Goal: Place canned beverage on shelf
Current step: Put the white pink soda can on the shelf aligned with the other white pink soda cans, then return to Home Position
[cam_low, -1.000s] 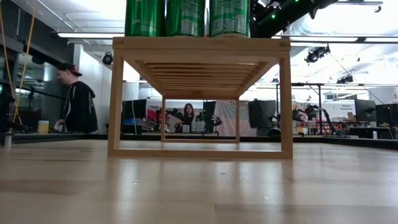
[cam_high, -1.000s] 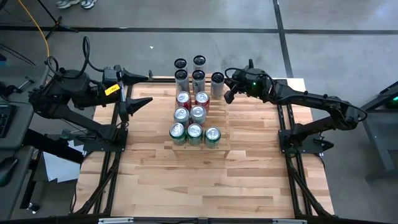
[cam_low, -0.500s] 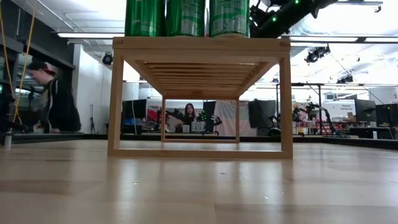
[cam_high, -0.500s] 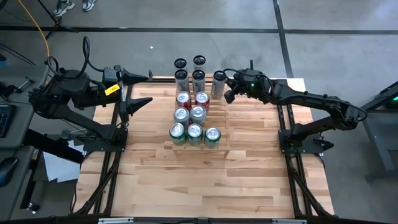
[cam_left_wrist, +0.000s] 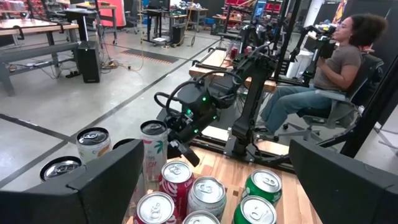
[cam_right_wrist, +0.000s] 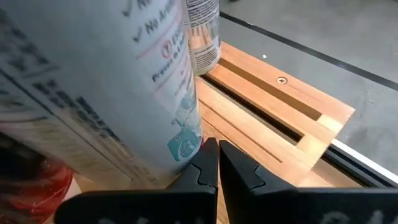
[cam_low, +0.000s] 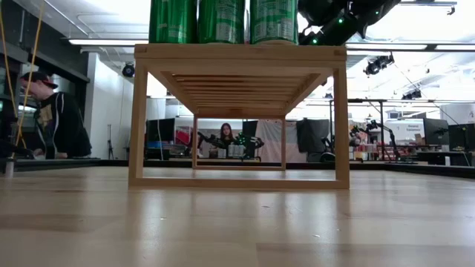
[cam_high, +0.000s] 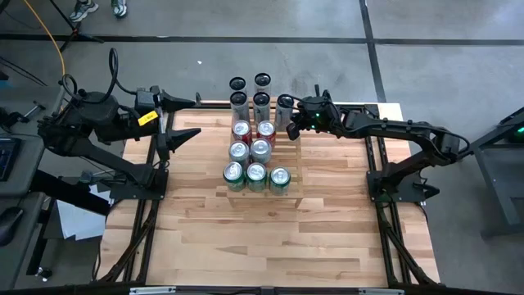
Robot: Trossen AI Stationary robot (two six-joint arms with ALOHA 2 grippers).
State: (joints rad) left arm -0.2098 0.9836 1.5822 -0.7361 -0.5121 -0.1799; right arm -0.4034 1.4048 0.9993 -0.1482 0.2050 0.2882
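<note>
The light-wood shelf (cam_high: 295, 157) stands at the table's middle far side and holds several cans: green ones (cam_high: 256, 176) in front, silver and red ones behind, tall ones at the back. A tall white can (cam_high: 284, 106) stands upright on the slats (cam_right_wrist: 261, 106) at the shelf's far right corner. My right gripper (cam_high: 291, 127) is shut and lies low beside this can, on its right; it also shows in the left wrist view (cam_left_wrist: 181, 148). My left gripper (cam_high: 190, 116) is open and empty, left of the shelf. My right gripper's shut fingertips (cam_right_wrist: 206, 155) lie against the tall white can's lower wall (cam_right_wrist: 186, 146), near its base. They come slanting down from the table's right side. The can stands upright with its base on the shelf's slats.
The shelf's underside and legs fill the low view (cam_low: 237, 53), with the green cans (cam_low: 223, 21) on top. Bare tabletop (cam_high: 270, 238) lies in front of the shelf. A person (cam_low: 56, 119) stands beyond the table; another (cam_left_wrist: 336, 68) sits behind my right arm.
My right gripper has come down, up against the tall white can at the shelf's far right corner. Its fingers have stayed shut. My left arm has kept still.
</note>
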